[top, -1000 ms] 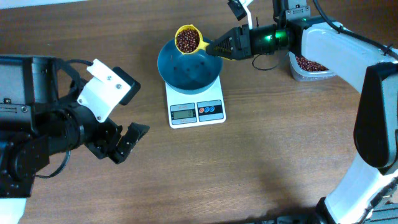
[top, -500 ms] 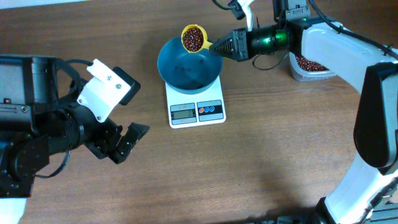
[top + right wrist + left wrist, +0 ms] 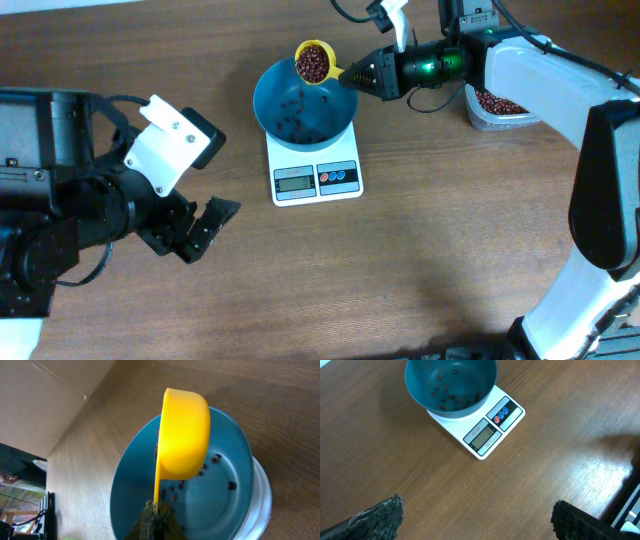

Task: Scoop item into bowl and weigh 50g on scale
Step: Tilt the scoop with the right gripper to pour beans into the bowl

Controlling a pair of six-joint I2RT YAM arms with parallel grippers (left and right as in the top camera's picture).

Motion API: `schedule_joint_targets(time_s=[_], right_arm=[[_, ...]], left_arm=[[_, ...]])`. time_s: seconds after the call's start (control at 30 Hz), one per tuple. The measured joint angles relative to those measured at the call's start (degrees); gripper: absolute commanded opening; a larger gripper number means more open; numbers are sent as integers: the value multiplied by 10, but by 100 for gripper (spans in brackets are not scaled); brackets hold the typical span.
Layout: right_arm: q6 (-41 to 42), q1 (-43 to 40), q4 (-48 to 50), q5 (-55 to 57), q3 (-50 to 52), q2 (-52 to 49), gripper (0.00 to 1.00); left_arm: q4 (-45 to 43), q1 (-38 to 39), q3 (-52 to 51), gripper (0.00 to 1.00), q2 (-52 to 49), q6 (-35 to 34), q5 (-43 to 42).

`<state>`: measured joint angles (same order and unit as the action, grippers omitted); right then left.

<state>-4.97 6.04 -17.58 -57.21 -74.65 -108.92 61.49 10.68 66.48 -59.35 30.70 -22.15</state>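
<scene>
Two robot arms work at a brown wooden table (image 3: 430, 260). The left arm (image 3: 70, 210), bulky and black with a white plate, lies at the left edge, well apart from the work. Its left gripper (image 3: 208, 227) has its jaws spread wide with nothing between them.

The white right arm (image 3: 540, 80) reaches in from the right along the far side. Its right gripper (image 3: 352, 73) is clamped tight on the handle of a yellow scoop (image 3: 314, 62). Beside that arm stands a clear tub (image 3: 500, 122) of small red-brown beans (image 3: 495, 102).

The white scale (image 3: 316, 170) sits mid-table, and the teal bowl (image 3: 305, 105) stands on its platform. The display and the three round buttons show on the near side. The reading is too small to make out.

The scoop hangs over the bowl's far rim. Its handle runs straight to the right into the gripper, so its long axis lies across the table, left to right. The bowl's centre lies just to the near side of the cup. The right arm is by far the nearer.

The right wrist view shows the cup rolled onto its side about the handle. The overhead view shows a heap of beans in the cup, and a few lie scattered on the bowl's floor.

The pour likely depends on that roll. With the cup so close to the rim, beans could fall outside the bowl.
</scene>
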Motion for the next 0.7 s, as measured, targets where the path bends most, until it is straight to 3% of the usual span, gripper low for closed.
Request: schedule_joint_targets(time_s=[0.7], right_arm=[[0, 0, -34, 38, 0, 0, 4]], left_arm=[[0, 0, 0, 99, 0, 0, 0]])
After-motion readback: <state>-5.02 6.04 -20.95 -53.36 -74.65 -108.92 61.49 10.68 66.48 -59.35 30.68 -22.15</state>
